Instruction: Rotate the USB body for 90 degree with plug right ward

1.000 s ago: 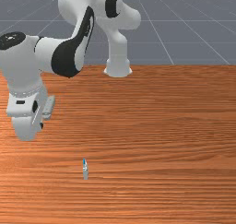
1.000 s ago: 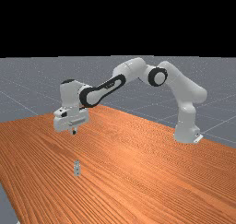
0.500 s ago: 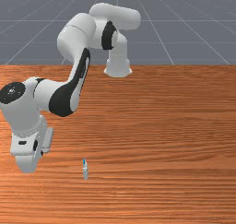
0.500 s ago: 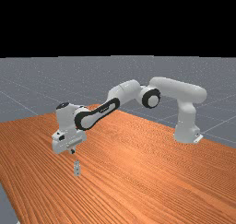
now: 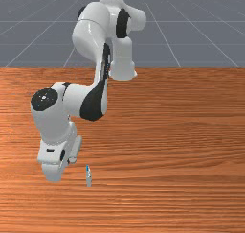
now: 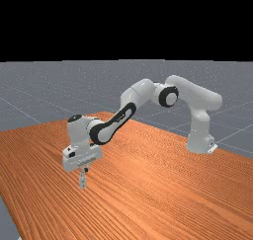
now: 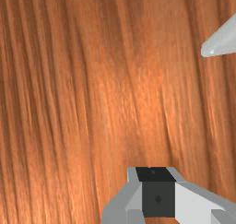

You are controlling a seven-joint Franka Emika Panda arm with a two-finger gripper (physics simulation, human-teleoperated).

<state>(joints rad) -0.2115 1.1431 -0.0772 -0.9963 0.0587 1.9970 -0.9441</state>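
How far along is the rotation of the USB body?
Only the approach looks mostly done: the gripper hovers near the USB body. Nothing is in hand; in the wrist view the body lies off to one side of the gripper. Left: line up, grip and turn it, as in the front view it still lies lengthwise, blue end toward the arm's base.
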